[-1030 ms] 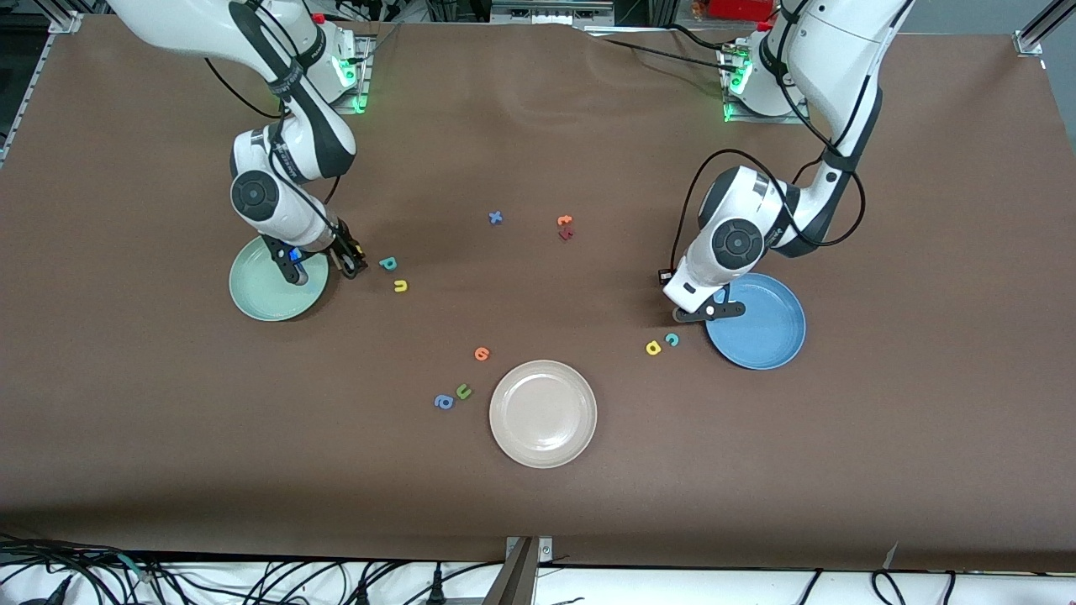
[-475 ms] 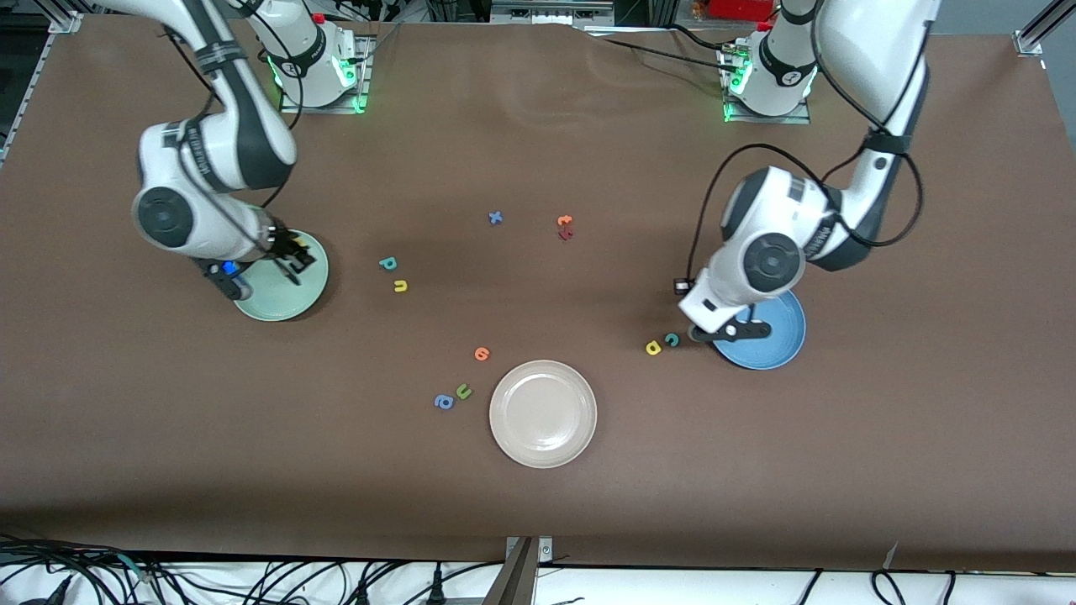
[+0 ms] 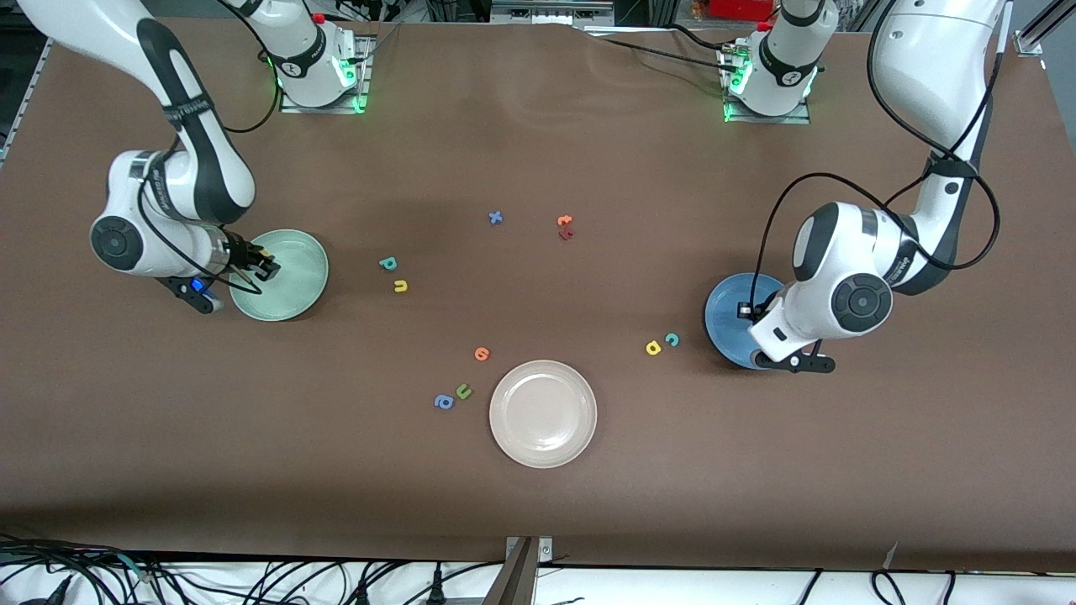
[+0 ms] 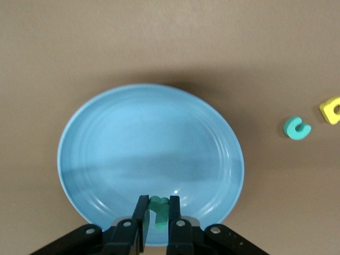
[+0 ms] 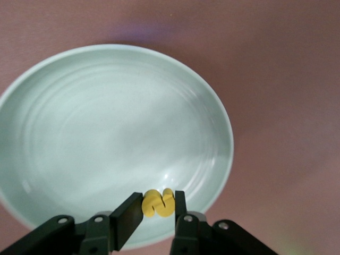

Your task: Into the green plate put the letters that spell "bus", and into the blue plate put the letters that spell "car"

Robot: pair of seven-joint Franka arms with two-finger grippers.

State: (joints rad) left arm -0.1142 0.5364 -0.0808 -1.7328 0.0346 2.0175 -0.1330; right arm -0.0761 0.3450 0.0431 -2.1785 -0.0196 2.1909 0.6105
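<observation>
Right now the yellow s [image 5: 158, 203] sits pinched in my right end effector [image 5: 158, 204], which hangs over the green plate [image 3: 296, 290]'s rim at the right arm's end of the desk [image 3: 538, 504]. My left end effector [image 4: 156, 212] is pinching the teal r [image 4: 158, 210] over the edge of the blue plate [image 3: 725, 313]. To do this well, I judge each letter should travel toward its plate's middle before I let go, since a drop at the rim could bounce foam out. Outward, the teal c [image 3: 672, 339] and yellow a [image 3: 653, 347] lie beside the blue plate, toward the desk's middle; the teal b [image 3: 387, 263] and yellow u [image 3: 400, 286] lie near the green plate. The beige plate [image 3: 543, 413], the green u [image 3: 463, 391] and blue a [image 3: 444, 402] are decoys; nothing blocks either release.
</observation>
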